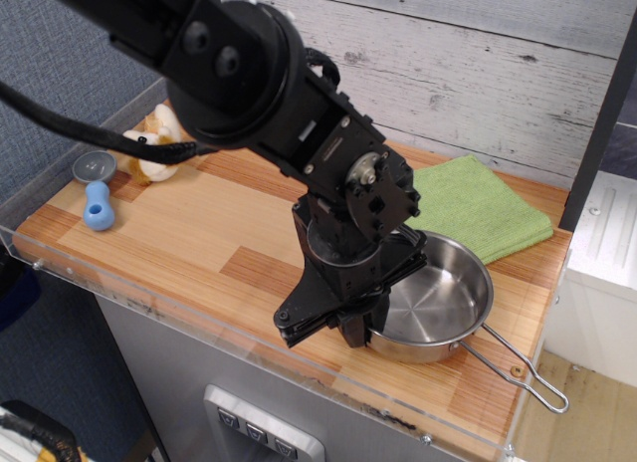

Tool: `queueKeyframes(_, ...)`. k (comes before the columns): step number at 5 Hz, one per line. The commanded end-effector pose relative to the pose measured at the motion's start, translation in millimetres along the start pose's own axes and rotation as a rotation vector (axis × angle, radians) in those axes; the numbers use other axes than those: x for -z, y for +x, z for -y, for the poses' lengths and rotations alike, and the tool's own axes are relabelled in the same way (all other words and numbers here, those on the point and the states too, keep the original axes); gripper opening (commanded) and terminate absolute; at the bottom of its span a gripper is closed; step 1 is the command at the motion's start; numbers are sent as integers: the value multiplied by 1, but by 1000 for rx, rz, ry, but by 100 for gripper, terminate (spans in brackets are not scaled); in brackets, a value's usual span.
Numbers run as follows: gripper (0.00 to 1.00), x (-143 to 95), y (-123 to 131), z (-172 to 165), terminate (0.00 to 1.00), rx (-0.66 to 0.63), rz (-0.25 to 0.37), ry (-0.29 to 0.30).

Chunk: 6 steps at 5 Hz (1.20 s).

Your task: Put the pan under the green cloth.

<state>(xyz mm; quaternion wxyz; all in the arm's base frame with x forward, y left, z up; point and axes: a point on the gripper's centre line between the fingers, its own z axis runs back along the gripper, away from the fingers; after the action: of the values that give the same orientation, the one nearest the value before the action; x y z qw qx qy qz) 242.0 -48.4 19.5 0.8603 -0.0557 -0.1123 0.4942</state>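
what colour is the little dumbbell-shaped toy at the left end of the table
Blue toy, clearest in the only view, observation.image.

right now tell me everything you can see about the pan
The pan is small, round and shallow, shiny like stainless steel, and empty. A thin wire-loop handle runs from its right side toward the table's front right corner. It sits upright near the front edge of the wooden table, just in front of the green cloth, not on it. The black end effector is at its left rim, apparently gripping it.
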Motion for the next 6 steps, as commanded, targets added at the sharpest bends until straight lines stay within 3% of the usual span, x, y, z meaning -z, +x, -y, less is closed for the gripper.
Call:
queueKeyframes(1,100,-12,2,-4,0,-15,9,15)
queueKeyframes(3,100,-19,4,-3,0,-10,26,13)
queueKeyframes(4,100,-35,9,5,0,-2,30,-22)
queueKeyframes(6,100,-92,11,29,0,8,32,-104)
